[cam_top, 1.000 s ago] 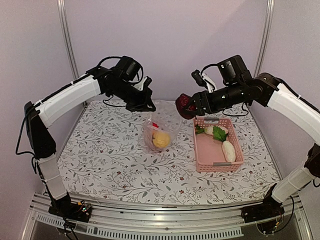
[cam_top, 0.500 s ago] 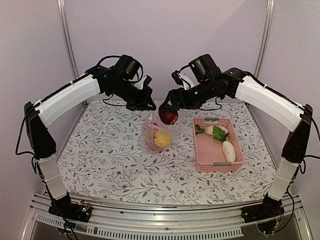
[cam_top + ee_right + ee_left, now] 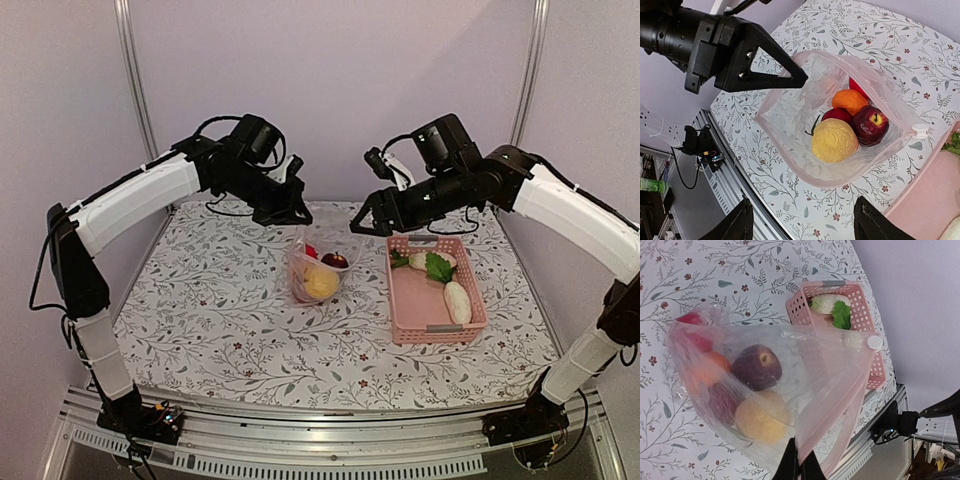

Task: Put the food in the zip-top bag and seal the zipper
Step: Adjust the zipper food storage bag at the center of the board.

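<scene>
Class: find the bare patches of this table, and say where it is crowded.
Bare: the cloth left of the bag and the wide strip between bag, basket and near edge. Crowded: back middle, left pincer and right pincer at the bag.
</scene>
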Robot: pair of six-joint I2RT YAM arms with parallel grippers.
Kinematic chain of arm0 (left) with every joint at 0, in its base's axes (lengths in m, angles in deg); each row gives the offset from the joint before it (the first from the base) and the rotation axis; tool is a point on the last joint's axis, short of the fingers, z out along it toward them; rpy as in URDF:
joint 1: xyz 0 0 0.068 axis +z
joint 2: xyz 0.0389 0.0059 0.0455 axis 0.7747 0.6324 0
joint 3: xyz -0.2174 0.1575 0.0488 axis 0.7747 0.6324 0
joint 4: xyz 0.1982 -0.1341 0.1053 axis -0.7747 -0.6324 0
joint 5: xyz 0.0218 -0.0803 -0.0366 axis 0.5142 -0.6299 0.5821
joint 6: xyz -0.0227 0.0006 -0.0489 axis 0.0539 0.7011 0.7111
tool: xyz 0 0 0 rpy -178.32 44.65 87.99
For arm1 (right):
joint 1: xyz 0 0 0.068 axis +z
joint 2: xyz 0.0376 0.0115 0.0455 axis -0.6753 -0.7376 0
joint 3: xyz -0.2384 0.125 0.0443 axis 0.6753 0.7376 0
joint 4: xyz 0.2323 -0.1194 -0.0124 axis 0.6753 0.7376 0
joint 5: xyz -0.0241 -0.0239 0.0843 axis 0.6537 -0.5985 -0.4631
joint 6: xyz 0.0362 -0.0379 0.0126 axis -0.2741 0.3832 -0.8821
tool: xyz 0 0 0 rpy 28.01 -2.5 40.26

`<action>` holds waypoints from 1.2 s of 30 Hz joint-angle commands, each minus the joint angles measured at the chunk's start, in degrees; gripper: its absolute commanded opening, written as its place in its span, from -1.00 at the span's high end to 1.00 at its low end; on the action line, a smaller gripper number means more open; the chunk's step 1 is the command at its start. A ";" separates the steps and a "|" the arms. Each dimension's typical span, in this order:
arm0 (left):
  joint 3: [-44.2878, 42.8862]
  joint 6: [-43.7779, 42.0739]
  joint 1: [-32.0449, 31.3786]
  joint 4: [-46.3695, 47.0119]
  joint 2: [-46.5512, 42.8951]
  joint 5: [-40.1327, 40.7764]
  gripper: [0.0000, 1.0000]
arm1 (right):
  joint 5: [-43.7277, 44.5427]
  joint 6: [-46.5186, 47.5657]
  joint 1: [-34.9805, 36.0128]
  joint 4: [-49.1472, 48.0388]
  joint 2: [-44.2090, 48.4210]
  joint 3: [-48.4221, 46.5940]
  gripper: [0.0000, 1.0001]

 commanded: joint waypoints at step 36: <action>-10.61 -4.55 -0.20 -14.56 3.33 8.92 1.00 | 3.99 -12.85 -0.37 12.62 -18.52 -19.72 1.00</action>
